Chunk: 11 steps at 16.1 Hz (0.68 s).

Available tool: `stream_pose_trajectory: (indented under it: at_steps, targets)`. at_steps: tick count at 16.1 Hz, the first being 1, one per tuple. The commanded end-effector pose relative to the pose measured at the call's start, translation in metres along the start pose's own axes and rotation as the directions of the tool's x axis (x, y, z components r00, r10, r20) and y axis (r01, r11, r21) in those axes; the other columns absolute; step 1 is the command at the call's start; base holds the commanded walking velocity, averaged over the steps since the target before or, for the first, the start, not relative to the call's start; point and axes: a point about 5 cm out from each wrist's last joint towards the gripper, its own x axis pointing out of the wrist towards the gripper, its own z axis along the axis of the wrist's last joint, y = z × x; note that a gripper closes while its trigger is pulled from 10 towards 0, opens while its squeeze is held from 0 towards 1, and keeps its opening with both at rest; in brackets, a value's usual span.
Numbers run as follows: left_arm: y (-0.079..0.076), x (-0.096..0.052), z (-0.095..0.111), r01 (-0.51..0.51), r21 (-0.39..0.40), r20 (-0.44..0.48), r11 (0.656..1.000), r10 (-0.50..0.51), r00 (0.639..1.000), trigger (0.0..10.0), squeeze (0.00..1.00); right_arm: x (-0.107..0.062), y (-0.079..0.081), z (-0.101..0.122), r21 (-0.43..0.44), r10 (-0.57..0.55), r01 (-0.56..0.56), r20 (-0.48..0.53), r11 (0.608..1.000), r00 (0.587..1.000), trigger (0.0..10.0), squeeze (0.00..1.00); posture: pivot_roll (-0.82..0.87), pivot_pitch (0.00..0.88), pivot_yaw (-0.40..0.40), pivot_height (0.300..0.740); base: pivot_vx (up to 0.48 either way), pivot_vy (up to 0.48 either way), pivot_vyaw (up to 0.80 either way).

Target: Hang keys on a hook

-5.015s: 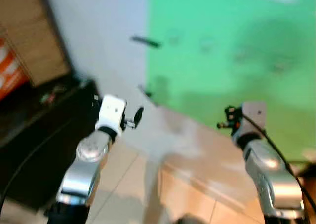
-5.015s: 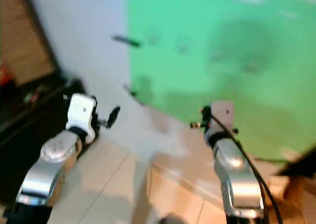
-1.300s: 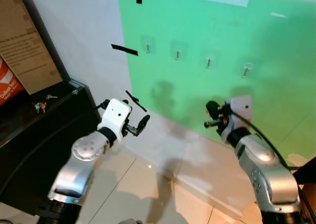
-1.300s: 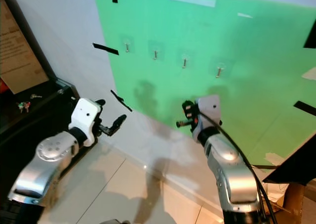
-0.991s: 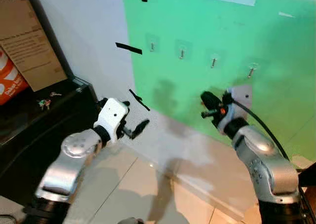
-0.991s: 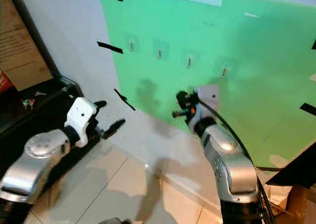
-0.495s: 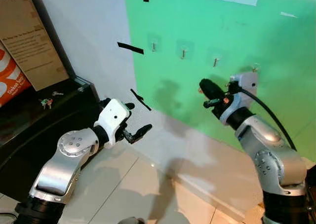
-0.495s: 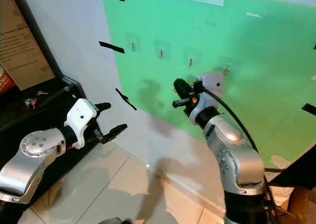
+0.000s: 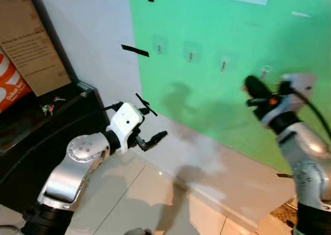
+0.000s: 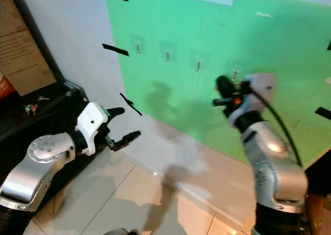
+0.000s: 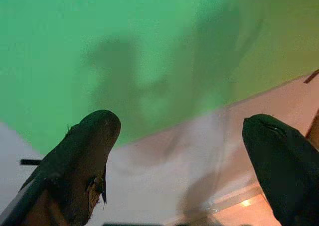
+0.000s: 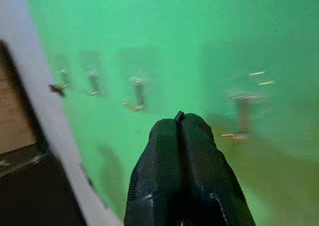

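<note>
A small bunch of keys (image 9: 47, 108) lies on top of the black cabinet (image 9: 36, 142) at the left. A row of several metal hooks (image 9: 190, 55) is stuck on the green wall sheet (image 9: 232, 33). My right gripper (image 9: 252, 86) is raised and shut, close below the rightmost hook (image 9: 265, 73); in the right wrist view its fingertips (image 12: 180, 129) press together with nothing seen between them. Low beside the cabinet, my left gripper (image 10: 124, 124) points at the wall, open and empty, its fingers (image 11: 89, 151) wide apart.
A cardboard box (image 9: 31, 43) and an orange pack (image 9: 10, 85) stand on the cabinet behind the keys. Black tape strips (image 9: 135, 50) mark the white wall. Pale floor tiles (image 9: 145, 204) lie between the arms, below the wall's base.
My right arm has swung to the right, from in front of the third hook to beneath the rightmost one, blurred by the motion. The left gripper has moved clearly too, at about the same height.
</note>
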Motion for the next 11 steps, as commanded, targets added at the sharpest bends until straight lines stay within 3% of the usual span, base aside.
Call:
stream_pose_trajectory:
  at_steps: [1, 3, 11]
  targets:
    - [-0.001, 0.001, 0.004, 0.014, 0.012, 0.01, 1.0, -0.014, 1.0, 10.0, 0.0, -0.004, -0.001, 0.007, -0.005, -0.002, 0.002, 0.033, 1.0, 0.999, 10.0, 0.0, -0.07, 0.0, 0.082, 0.74, 0.0, 0.0, 0.0]
    - [-0.004, 0.003, 0.004, 0.036, 0.002, 0.015, 0.999, -0.036, 0.999, 10.0, 0.0, -0.01, -0.008, 0.009, -0.008, -0.017, 0.017, 0.037, 1.0, 0.999, 10.0, 0.0, -0.07, 0.0, 0.08, 0.74, 0.0, 0.0, 0.0]
    - [-0.013, 0.003, 0.007, 0.13, -0.018, 0.031, 0.991, -0.13, 0.991, 10.0, 0.0, -0.01, -0.018, 0.009, 0.012, -0.076, 0.075, 0.06, 0.997, 0.995, 10.0, 0.0, -0.07, 0.0, 0.08, 0.74, 0.0, 0.0, 0.0]
